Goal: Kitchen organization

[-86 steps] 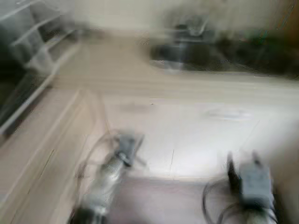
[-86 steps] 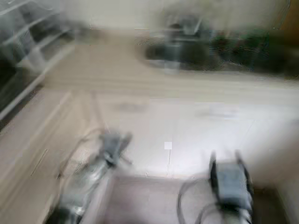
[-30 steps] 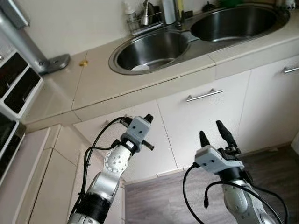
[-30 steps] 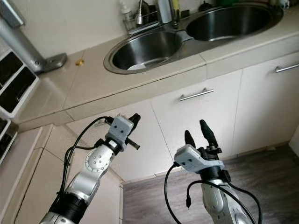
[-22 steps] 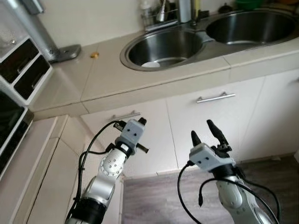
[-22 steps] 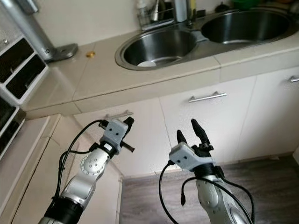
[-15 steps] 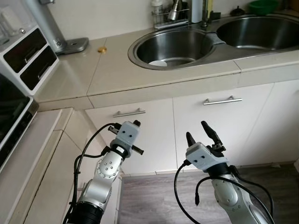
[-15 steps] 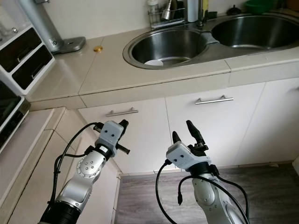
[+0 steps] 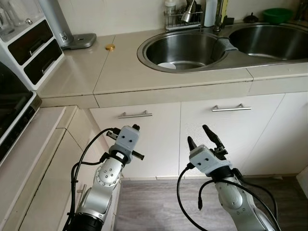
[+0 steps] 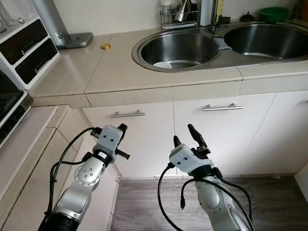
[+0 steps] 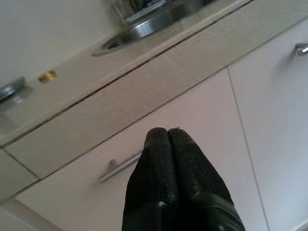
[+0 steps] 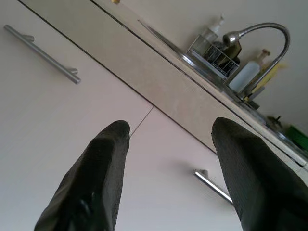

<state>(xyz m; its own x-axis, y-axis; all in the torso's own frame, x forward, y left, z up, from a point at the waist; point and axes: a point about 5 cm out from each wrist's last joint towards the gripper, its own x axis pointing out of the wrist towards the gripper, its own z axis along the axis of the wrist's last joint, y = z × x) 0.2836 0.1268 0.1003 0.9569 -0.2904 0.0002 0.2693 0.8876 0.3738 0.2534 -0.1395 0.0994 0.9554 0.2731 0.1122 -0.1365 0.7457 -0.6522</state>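
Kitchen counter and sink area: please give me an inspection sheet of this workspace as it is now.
Surface: beige counter, mostly bare.
Job's things: double steel sink; white dish in its left basin.
Clutter: small gold cap on counter; wire rack with bottles behind sink; green bowl.
Grippers: left gripper shut, empty; right gripper open, empty; both before the cabinet doors.
Cables: black cables loop along both arms.
Surroundings: appliance at left; wood floor.

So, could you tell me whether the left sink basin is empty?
Not empty: a small white dish lies in the left sink basin.
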